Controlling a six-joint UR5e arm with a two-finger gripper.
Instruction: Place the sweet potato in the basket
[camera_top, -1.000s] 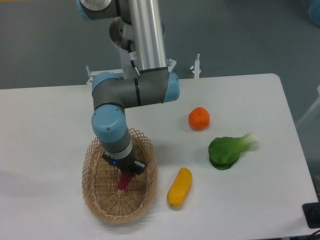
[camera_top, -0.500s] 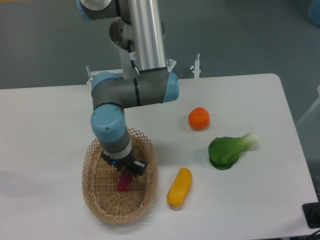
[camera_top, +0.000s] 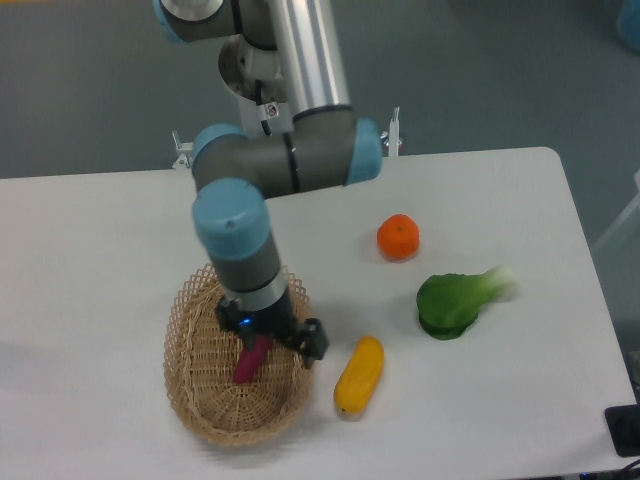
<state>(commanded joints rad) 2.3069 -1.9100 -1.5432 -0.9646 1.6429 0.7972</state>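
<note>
The magenta-purple sweet potato (camera_top: 249, 361) lies inside the tan wicker basket (camera_top: 187, 390) at the front left of the table. My gripper (camera_top: 277, 337) hangs just above the sweet potato, over the basket's right half. Its jaws are spread apart, with one dark finger (camera_top: 314, 341) out over the basket's right rim. The top end of the sweet potato is partly hidden by the gripper.
A yellow-orange elongated vegetable (camera_top: 359, 375) lies just right of the basket. A round orange fruit (camera_top: 398, 237) sits further back, and a green leafy vegetable (camera_top: 455, 301) lies to the right. The arm's base stands at the table's back edge.
The jaws have opened and let go of the sweet potato, which stays in the basket. The wrist has shifted right and risen slightly.
</note>
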